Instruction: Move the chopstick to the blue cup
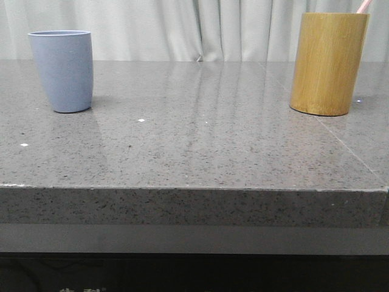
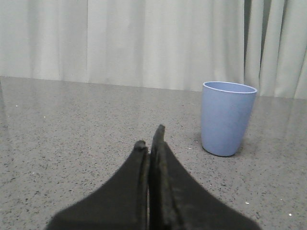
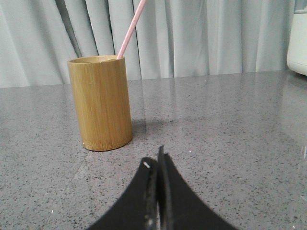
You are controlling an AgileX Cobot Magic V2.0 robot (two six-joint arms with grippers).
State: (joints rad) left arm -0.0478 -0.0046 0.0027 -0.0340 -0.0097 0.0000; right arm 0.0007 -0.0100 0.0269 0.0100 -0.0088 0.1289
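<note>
Setting: staged indoor test bench, lab-like rather than domestic.

Evidence:
- Grey speckled stone-look table (image 1: 194, 152), polished, with a thick front edge and a seam line running across its right part.
- Pale pleated curtain (image 1: 200, 27) closing off the whole background, no walls or furnishings seen.
- Sparse props: blue cup (image 1: 62, 70) and bamboo cylinder (image 1: 328, 61) holding a pink chopstick (image 3: 129, 31), well apart.
- White appliance-like object (image 3: 297, 38), cut off at the frame edge well beyond the right fingers; kind cannot be told.

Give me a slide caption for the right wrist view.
Closed right hand faces a yellow-brown bamboo cylinder holding a thin pale pink chopstick.
</note>
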